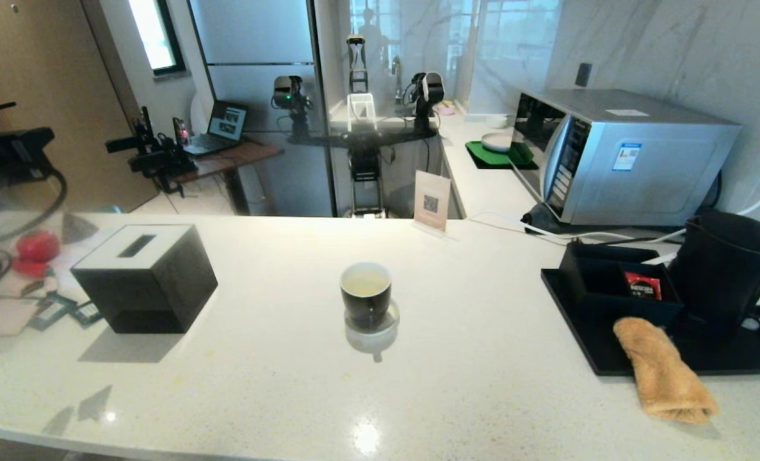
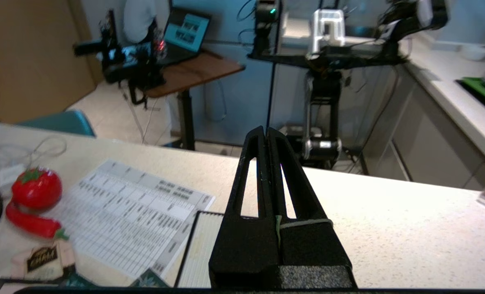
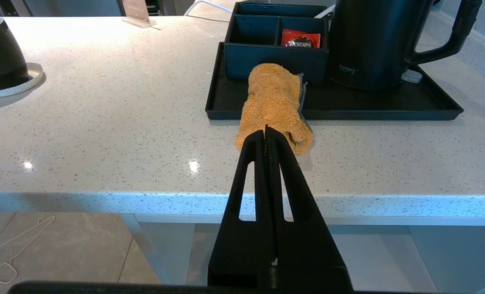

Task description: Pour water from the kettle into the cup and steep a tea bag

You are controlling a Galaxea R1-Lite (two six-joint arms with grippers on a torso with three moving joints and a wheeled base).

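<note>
Centrally, cup (image 1: 365,293) holding water (image 1: 365,281) — kettle (image 1: 725,269) on tray (image 1: 610,358)

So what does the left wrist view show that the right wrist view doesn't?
Only the left wrist view: the left gripper, jaws shut, a red tomato toy and a printed sheet. Only the right wrist view: the right gripper, jaws shut, the kettle, the cup, an orange towel and the black tray. Both share the white counter.
</note>
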